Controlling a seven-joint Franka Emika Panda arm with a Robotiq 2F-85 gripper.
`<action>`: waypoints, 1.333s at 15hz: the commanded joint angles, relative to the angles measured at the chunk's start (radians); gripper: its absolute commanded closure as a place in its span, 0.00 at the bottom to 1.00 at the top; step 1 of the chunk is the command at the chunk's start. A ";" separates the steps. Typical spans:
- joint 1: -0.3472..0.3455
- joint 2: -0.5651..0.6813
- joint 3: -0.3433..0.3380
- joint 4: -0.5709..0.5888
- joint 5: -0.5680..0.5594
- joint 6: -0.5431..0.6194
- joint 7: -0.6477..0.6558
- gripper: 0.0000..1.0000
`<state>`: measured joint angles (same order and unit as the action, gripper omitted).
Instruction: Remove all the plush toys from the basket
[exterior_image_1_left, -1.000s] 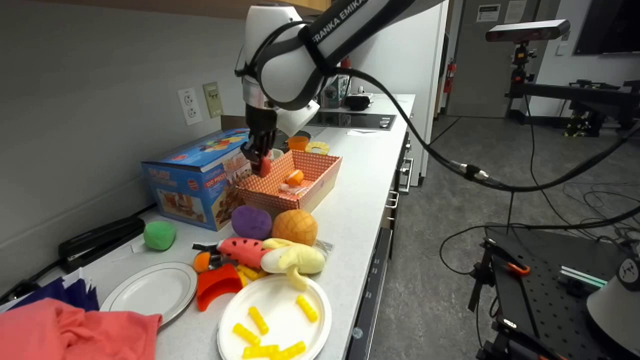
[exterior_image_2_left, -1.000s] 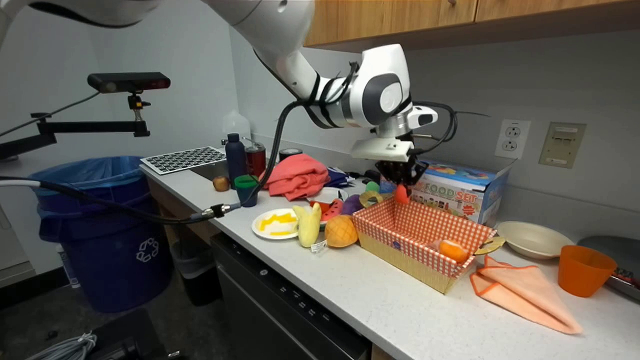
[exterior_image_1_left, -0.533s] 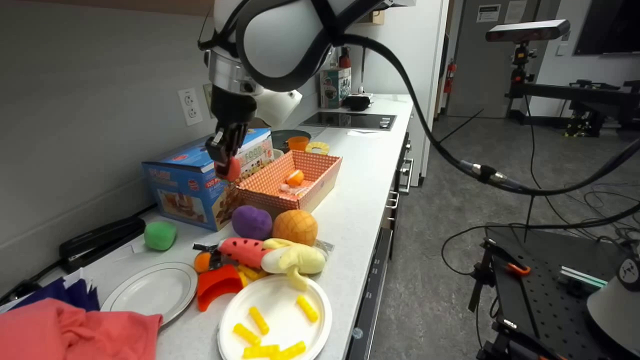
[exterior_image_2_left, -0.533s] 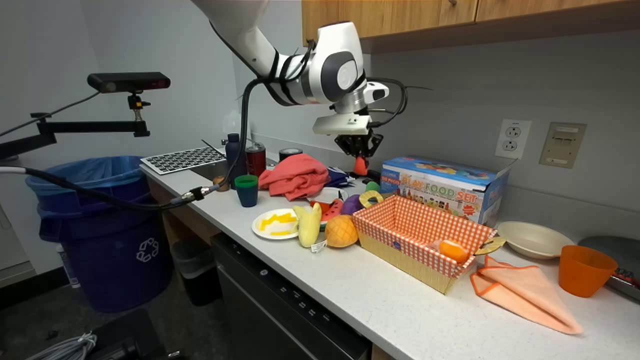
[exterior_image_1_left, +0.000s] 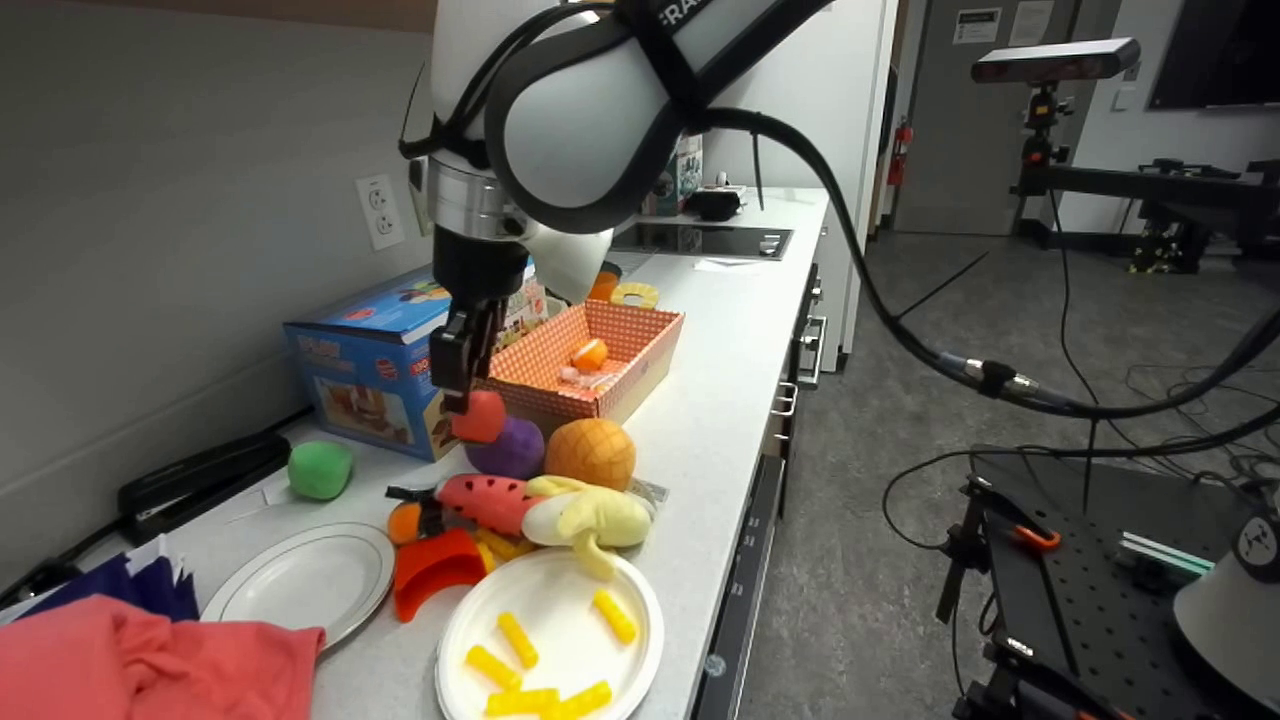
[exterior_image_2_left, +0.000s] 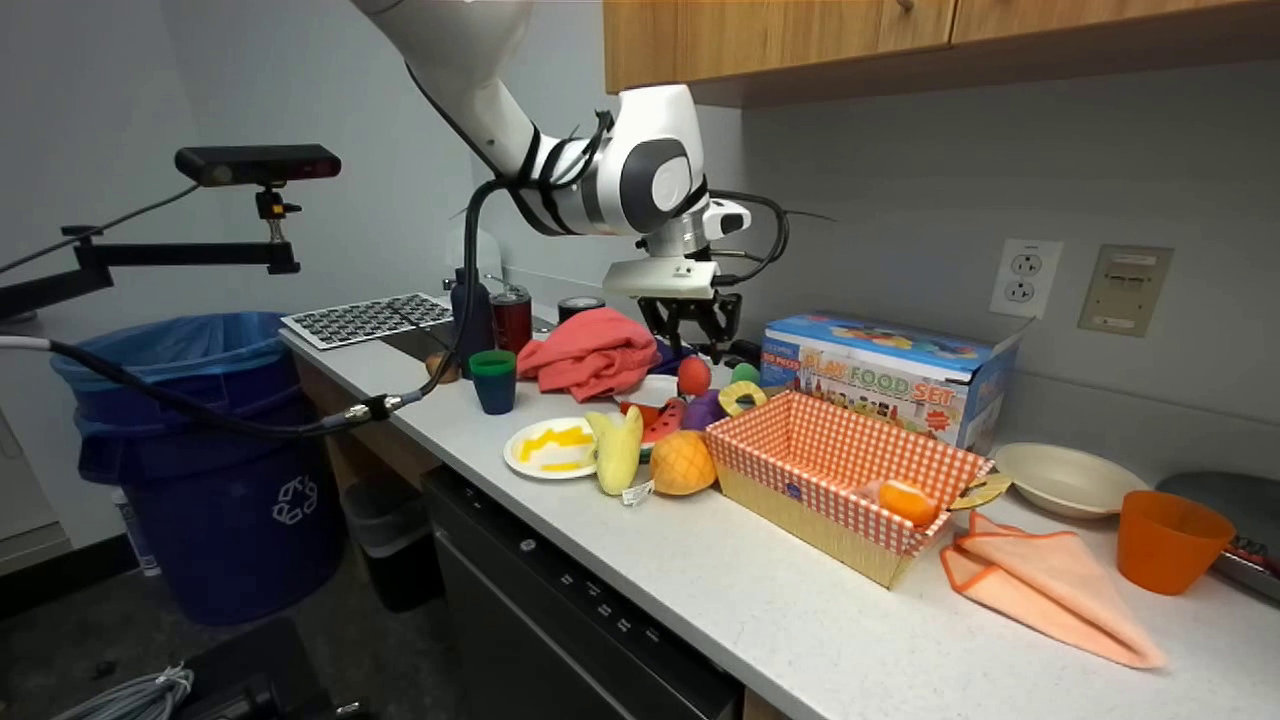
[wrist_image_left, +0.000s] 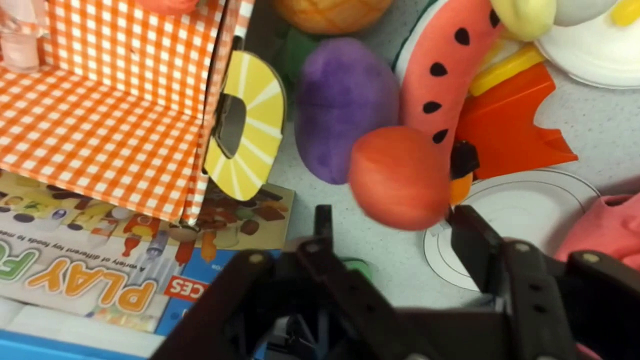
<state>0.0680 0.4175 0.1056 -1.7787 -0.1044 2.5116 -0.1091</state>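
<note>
The basket (exterior_image_2_left: 810, 505), lined in orange check, stands on the counter. An orange plush (exterior_image_2_left: 907, 502) lies inside it, by a small pale pink item (wrist_image_left: 20, 52). My gripper (wrist_image_left: 389, 217) is open above the counter, outside the basket. A round red toy (wrist_image_left: 400, 177) is just beyond and below the fingertips, touching at most one; it also shows in both exterior views (exterior_image_1_left: 480, 417) (exterior_image_2_left: 694, 376). It looks blurred, and I cannot tell whether it rests on anything. A purple plush (wrist_image_left: 345, 107), orange round plush (exterior_image_1_left: 590, 455), watermelon plush (wrist_image_left: 445, 75), banana plush (exterior_image_2_left: 617, 450) and green plush (exterior_image_1_left: 320, 470) lie outside the basket.
A blue play food box (exterior_image_2_left: 880, 375) stands against the wall beside the basket. White plates (exterior_image_1_left: 305, 585) (exterior_image_1_left: 640, 655), a red scoop-like piece (exterior_image_1_left: 435, 570) and a coral cloth (exterior_image_1_left: 150, 665) lie nearby. An orange cup (exterior_image_2_left: 1170, 540) and peach napkin (exterior_image_2_left: 1050, 600) are past the basket's far end.
My gripper has moved from over the basket's end to past it, rising and then lowering. It held the red toy earlier; now it is open and the toy is below the fingertips.
</note>
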 joint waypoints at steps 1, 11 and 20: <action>-0.032 -0.031 -0.003 -0.007 0.051 0.015 -0.036 0.05; -0.101 0.037 -0.150 0.065 0.024 0.014 0.045 0.00; -0.091 0.227 -0.235 0.197 -0.036 -0.020 0.168 0.00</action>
<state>-0.0345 0.5676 -0.1059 -1.6806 -0.1178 2.5181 0.0079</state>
